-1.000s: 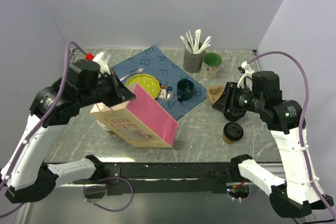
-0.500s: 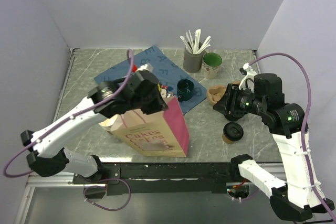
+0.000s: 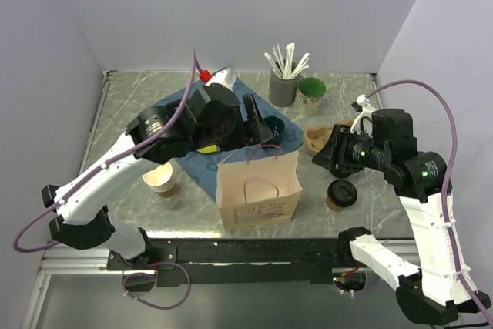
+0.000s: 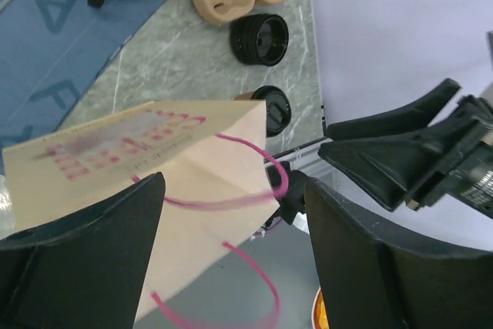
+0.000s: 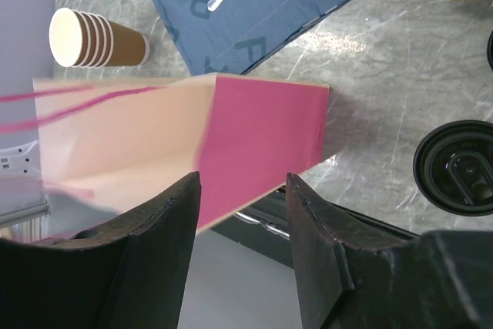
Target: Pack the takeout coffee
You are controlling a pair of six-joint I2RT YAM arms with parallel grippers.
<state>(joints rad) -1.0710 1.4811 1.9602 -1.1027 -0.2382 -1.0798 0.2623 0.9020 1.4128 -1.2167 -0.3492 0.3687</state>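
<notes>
In the top view, the bag (image 3: 258, 190) is seen standing upright at lower centre with its pink handles free. A second ago it was held tilted at the left of the frame, and half a second ago it was being carried toward the centre. The left gripper (image 3: 256, 121) is now spread open just above and behind the bag, where earlier it was clamped on the bag's top edge. The cup stack (image 3: 162, 179), hidden behind the bag before, is now exposed at left of centre. The coffee (image 3: 340, 194) is unmoved at lower right, just right of the bag and below the right gripper (image 3: 331, 152), which has barely shifted. In the left wrist view, the left gripper (image 4: 231, 260) is shown with its fingers (image 4: 77, 252) wide apart and nothing between them. The bag (image 4: 154, 175) lies beyond them, and the coffee (image 4: 271, 107) sits against its far corner at centre frame. In the right wrist view, the right gripper (image 5: 243, 244) is seen open and empty, the bag (image 5: 231, 144) crosses mid-frame, and the coffee (image 5: 454, 167) sits at the right edge.
</notes>
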